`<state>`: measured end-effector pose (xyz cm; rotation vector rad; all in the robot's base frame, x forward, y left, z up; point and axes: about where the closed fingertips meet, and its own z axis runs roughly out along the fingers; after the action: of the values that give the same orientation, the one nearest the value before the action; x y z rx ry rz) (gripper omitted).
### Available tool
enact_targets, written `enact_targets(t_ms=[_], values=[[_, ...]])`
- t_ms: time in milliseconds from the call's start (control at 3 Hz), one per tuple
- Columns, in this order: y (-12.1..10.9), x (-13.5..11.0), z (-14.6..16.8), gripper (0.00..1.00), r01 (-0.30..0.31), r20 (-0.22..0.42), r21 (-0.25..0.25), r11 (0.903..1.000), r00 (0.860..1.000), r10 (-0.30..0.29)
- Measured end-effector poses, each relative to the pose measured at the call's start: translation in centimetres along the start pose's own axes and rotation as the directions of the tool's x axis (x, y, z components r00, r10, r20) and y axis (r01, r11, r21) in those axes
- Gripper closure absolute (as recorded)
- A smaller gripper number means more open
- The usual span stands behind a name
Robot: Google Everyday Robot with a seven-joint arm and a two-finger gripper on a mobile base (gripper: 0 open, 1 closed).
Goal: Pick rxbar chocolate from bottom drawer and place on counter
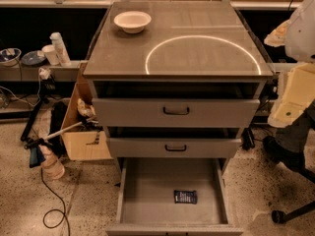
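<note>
The rxbar chocolate [185, 196] is a small dark flat bar with pale print. It lies on the floor of the open bottom drawer [147, 195], right of the middle and toward the front. The counter [123, 53] is the grey-brown cabinet top with a large white circle outline on its right half. My open right gripper shows below a white rounded part of the arm [301, 26] at the right edge, well above and to the right of the drawer.
A white bowl [132, 21] sits on the counter's back left. Two upper drawer fronts with black handles [175, 111] stand slightly pulled out. A cardboard box [83, 132], cables and a spray bottle [49, 163] lie on the floor to the left. A dark chair base [290, 151] is at the right.
</note>
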<state>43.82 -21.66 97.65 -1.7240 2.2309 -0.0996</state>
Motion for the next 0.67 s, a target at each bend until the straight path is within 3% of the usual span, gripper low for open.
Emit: enact_targets(t_ms=[667], values=[[-0.08,0.71,0.49,0.00,-0.009,0.012,0.023,0.9997,1.000,0.008]])
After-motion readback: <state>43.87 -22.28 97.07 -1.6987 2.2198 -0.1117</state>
